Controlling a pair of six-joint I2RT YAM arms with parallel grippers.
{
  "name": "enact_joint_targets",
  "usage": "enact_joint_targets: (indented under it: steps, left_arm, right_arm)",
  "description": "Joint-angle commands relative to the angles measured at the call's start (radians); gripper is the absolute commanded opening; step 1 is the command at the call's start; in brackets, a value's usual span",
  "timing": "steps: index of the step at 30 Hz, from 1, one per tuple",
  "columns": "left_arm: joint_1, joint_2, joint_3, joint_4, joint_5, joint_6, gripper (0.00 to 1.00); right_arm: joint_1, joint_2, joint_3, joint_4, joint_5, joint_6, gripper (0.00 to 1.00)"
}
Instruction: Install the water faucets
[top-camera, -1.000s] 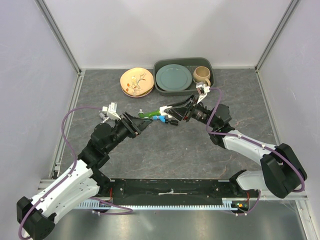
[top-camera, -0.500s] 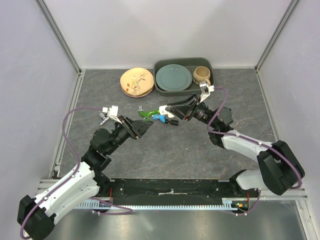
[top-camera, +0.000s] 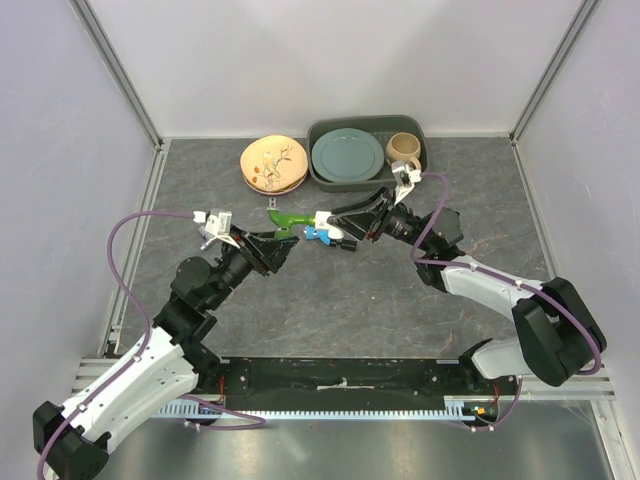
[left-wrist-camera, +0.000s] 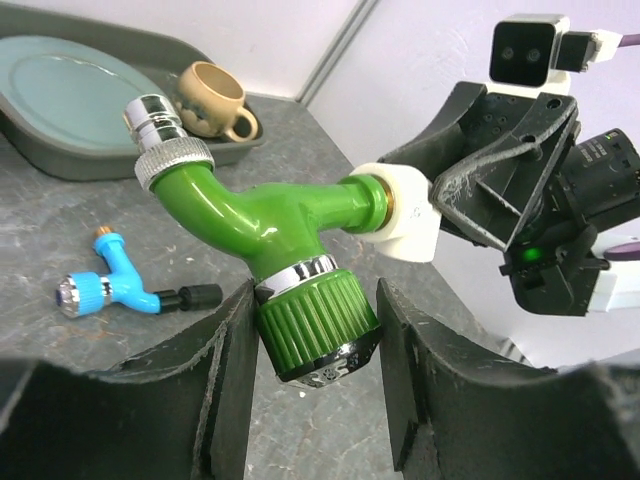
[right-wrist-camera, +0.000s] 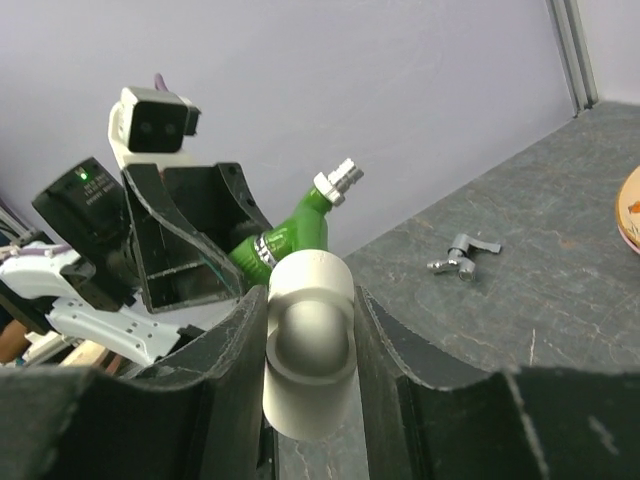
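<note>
The green faucet (left-wrist-camera: 260, 215) hangs in the air, its threaded end seated in a white elbow fitting (left-wrist-camera: 400, 215). My right gripper (right-wrist-camera: 310, 300) is shut on that elbow (right-wrist-camera: 310, 340); the green faucet (right-wrist-camera: 290, 235) shows behind it. My left gripper (left-wrist-camera: 315, 300) is shut on the faucet's green knob (left-wrist-camera: 315, 315). The blue faucet (left-wrist-camera: 105, 290) with its black end lies on the table below. In the top view the green faucet (top-camera: 291, 221) sits between the left gripper (top-camera: 283, 243) and right gripper (top-camera: 325, 220), with the blue faucet (top-camera: 318, 235) beside them.
A small grey metal piece (right-wrist-camera: 462, 256) lies on the table. At the back stand stacked tan plates (top-camera: 274, 164) and a grey tray (top-camera: 420, 172) holding a teal plate (top-camera: 347, 155) and a tan mug (top-camera: 403, 150). Walls close in the table.
My left gripper has shifted only slightly and is still on the faucet. The green faucet's metal spout has swung up and to the left. The right gripper has stayed shut on the elbow.
</note>
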Motion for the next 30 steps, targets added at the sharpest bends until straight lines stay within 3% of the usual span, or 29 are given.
enact_joint_targets:
  steps: [1,15,20,25,30]
  left_arm:
    - [0.004,-0.011,0.057,0.009,-0.087,0.103,0.02]
    - [0.004,-0.008,0.066,-0.003,-0.113,0.145,0.02]
    - [0.004,-0.005,0.063,-0.003,-0.136,0.145,0.02]
    - [0.004,0.003,0.063,0.0,-0.185,0.128,0.02]
    - [0.004,0.035,0.038,0.05,-0.24,0.076,0.02]
  right_arm:
    - [0.018,-0.022,0.037,-0.03,-0.085,-0.073,0.33]
    - [0.045,-0.005,0.059,-0.065,-0.097,-0.111,0.56]
    - [0.05,-0.022,0.082,-0.221,-0.031,-0.2,0.68]
    - [0.067,-0.028,0.143,-0.439,0.105,-0.271,0.7]
    - [0.119,0.001,0.187,-0.524,0.187,-0.242,0.75]
